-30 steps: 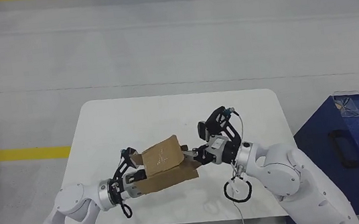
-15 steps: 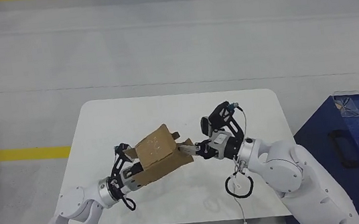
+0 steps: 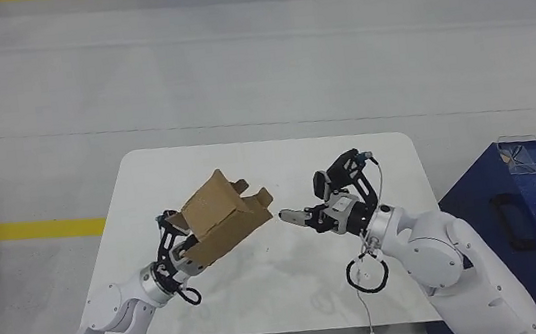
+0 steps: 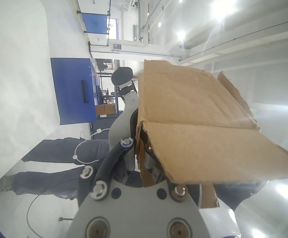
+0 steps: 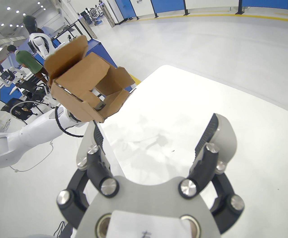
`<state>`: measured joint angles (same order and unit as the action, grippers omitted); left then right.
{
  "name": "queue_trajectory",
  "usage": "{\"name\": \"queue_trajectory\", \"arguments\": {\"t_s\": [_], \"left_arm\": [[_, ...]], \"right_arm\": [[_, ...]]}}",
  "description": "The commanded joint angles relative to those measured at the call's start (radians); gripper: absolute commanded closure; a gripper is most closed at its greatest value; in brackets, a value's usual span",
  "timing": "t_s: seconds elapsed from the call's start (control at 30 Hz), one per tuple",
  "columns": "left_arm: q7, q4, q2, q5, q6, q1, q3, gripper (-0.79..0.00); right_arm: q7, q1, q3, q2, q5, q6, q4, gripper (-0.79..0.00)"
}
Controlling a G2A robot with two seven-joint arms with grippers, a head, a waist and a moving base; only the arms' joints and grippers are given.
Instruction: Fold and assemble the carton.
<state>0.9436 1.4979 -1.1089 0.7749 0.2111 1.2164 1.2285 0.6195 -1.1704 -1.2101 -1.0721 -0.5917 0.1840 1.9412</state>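
Top view: brown carton [image 3: 216, 217] is up off the white table [image 3: 247, 159], tilted, w/ its open flap end pointing at the right gripper [image 3: 289, 218]. Left gripper [image 3: 185, 246] has it from the other end, low side, jaws clamped on a carton wall. Right jaws are apart w/ nothing btwn them, and the nearest flap sits just ahead of their tips w/ a thin gap, not touching. Right wrist view: right gripper [image 5: 156, 126] is spread wide over bare table [image 5: 180, 101]. The carton [image 5: 76, 90] hangs ahead of the jaws and off to one side, opened into a square tube, end flaps splayed out, hollow inside facing the cam. Its lowest corner is right by one fingertip. A bit of a left finger shows inside the tube, against the bottom wall. Left wrist view: carton [image 4: 191, 112] covers most of what lies ahead of the left gripper [image 4: 146, 155]. A torn cardboard edge runs down btwn the jaws, and the big panels reach out past the tips. Blue cabinet [image 3: 535, 205] stands off the table on the right arm's side.
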Motion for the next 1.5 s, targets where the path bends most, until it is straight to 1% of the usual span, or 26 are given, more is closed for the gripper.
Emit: {"name": "queue_trajectory", "arguments": {"t_s": [0.0,0.17,0.5,0.73,0.93,1.0,1.07,1.13,1.23,1.33,1.47], "left_arm": [[0.002,0.002,-0.001,-0.005,0.005,0.002,-0.004,0.0],[0.023,0.013,-0.003,-0.037,0.018,0.006,-0.013,0.0],[0.033,0.027,-0.004,-0.079,0.037,0.021,-0.016,0.0],[0.037,0.036,-0.005,-0.091,0.047,0.028,-0.016,0.0],[0.031,0.037,-0.007,-0.09,0.047,0.033,-0.017,0.0],[0.024,0.035,-0.008,-0.09,0.046,0.034,-0.019,0.0],[0.02,0.034,-0.009,-0.091,0.044,0.033,-0.02,0.0],[0.017,0.034,-0.01,-0.093,0.045,0.033,-0.022,0.0],[0.016,0.038,-0.012,-0.093,0.046,0.033,-0.024,0.0],[0.012,0.042,-0.012,-0.108,0.047,0.034,-0.025,0.0],[0.01,0.05,-0.013,-0.12,0.042,0.036,-0.028,0.0]], "right_arm": [[-0.005,0.008,0.017,-0.003,-0.009,-0.004,-0.006,-0.785],[-0.023,0.027,0.054,-0.011,-0.031,-0.011,-0.02,-0.785],[-0.044,0.02,0.085,-0.019,-0.05,-0.001,-0.012,-0.785],[-0.059,-0.005,0.078,-0.017,-0.071,0.029,0.017,-0.785],[-0.081,-0.018,0.06,-0.017,-0.106,0.013,0.022,-0.785],[-0.101,-0.021,0.051,-0.017,-0.134,0.0,0.025,-0.785],[-0.135,-0.023,0.045,-0.017,-0.203,-0.027,0.028,-0.785],[-0.194,-0.02,0.05,-0.019,-0.312,-0.073,0.033,-0.785],[-0.254,-0.005,0.073,-0.025,-0.432,-0.123,0.023,-0.785],[-0.261,0.027,0.104,-0.033,-0.522,-0.157,0.0,-0.785],[-0.259,0.074,0.152,-0.044,-0.622,-0.163,-0.029,-0.785]]}}
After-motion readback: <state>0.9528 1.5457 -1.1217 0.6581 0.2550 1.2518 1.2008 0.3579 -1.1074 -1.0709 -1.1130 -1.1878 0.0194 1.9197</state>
